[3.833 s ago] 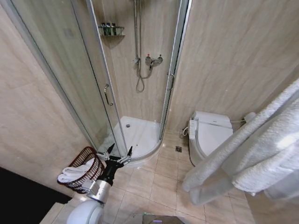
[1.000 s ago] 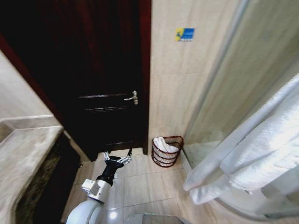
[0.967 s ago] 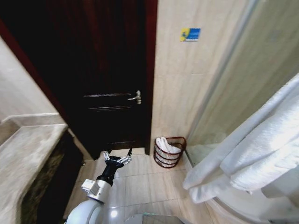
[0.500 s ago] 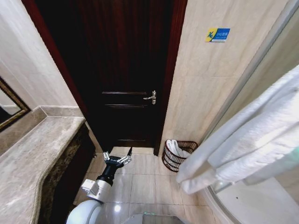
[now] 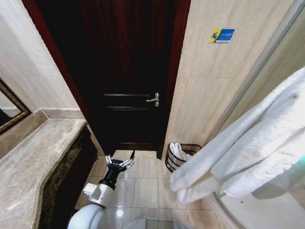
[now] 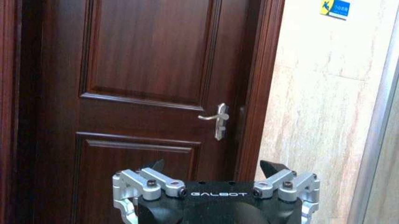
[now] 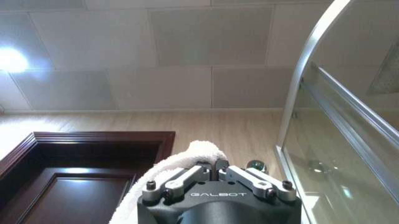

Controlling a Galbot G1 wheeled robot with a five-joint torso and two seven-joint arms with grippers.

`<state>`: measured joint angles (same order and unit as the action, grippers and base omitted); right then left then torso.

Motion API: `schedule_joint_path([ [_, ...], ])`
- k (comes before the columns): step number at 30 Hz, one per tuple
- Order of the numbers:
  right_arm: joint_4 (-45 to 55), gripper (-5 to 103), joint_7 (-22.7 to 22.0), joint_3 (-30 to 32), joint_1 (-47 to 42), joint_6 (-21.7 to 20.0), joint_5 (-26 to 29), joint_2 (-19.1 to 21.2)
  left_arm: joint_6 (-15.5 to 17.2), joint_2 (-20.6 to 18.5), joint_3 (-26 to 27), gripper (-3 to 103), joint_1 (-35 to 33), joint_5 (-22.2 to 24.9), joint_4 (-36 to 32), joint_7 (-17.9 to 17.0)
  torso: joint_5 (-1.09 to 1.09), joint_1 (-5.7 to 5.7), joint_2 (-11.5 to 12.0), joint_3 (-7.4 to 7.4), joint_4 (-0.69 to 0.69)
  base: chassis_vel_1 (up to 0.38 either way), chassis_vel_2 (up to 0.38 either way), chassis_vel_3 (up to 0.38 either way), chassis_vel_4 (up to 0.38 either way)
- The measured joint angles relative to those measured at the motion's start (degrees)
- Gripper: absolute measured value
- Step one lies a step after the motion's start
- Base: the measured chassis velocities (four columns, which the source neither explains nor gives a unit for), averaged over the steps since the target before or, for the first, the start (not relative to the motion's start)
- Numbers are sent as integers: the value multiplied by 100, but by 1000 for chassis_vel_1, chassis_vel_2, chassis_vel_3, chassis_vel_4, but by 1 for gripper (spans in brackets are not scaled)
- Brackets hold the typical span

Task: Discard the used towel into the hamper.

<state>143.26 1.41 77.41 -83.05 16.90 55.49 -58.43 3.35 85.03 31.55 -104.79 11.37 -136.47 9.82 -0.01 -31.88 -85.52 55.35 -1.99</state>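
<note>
A big white towel (image 5: 248,148) hangs across the right of the head view, drooping low in front of the shower glass. In the right wrist view my right gripper (image 7: 215,169) is shut on a fold of this towel (image 7: 187,156), pointing up toward the ceiling. The hamper (image 5: 183,160), a small dark red-brown slatted basket, stands on the floor against the tiled wall right of the door, with another white towel (image 5: 176,150) rolled inside it. My left gripper (image 5: 119,159) hovers low over the floor left of the hamper, open and empty; it faces the door in its wrist view (image 6: 215,165).
A dark wooden door (image 5: 128,71) with a metal handle (image 5: 153,99) is shut straight ahead. A marble counter (image 5: 33,162) runs along the left under a framed mirror (image 5: 9,112). The shower glass (image 5: 271,67) bounds the right. Beige floor tiles (image 5: 145,186) lie between.
The camera has swung left from the shower and toilet to the door and counter. In the last half second the towel's hanging end dropped lower and swung left, nearer the hamper.
</note>
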Motion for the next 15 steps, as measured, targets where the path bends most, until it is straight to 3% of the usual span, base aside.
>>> schedule_joint_path([
  [15, 1, 2, 128, 87, -61, 39, -28, -99, 0, 0, 0, 100, -1, 0, 0, 0, 1, 3, -1, -1, 1, -15, 17, 16, -18],
])
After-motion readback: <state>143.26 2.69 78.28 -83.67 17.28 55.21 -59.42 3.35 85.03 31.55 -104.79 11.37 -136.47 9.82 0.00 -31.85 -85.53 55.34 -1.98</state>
